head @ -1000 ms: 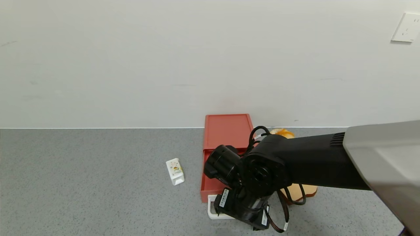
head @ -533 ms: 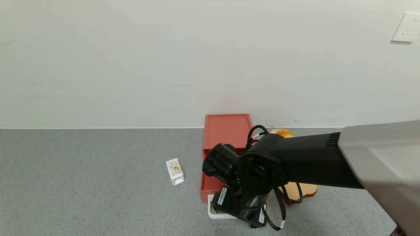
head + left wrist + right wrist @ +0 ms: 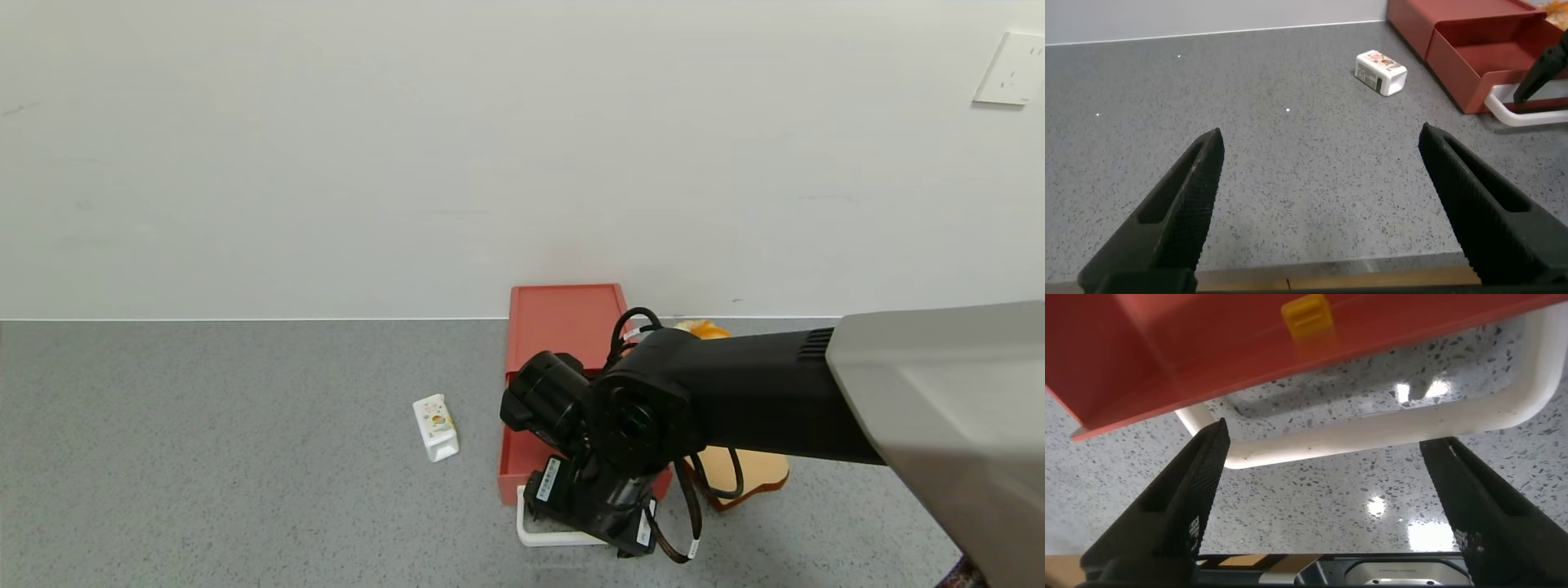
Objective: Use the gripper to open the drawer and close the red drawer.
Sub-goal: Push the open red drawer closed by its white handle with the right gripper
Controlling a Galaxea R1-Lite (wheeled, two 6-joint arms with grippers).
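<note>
1. At the near left, the left gripper [image 3: 1319, 204] hovers over the grey counter [image 3: 204, 457] with its fingers wide apart, holding nothing.
2. Further right lies a carton [image 3: 435, 427].
3. Right of it, against the far wall, the drawer [image 3: 563, 327] has its tray pulled out.
4. Over its white handle [image 3: 1372, 437], the right gripper [image 3: 1327, 498] has its fingers apart, clamping nothing.

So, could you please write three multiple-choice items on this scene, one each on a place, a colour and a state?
1. Where does the small carton lie?
A. inside the tray
B. on the counter, to the robot's left of the drawer
C. on top of the drawer

2. What colour is the drawer's handle?
A. white
B. black
C. red

3. How does the drawer stand?
A. fully shut
B. tray pulled out
C. tray removed

Answers:
1 B: it lies apart on the grey top.
2 A: the loop under the right gripper is white.
3 B: the open tray shows in front of the box.
</note>
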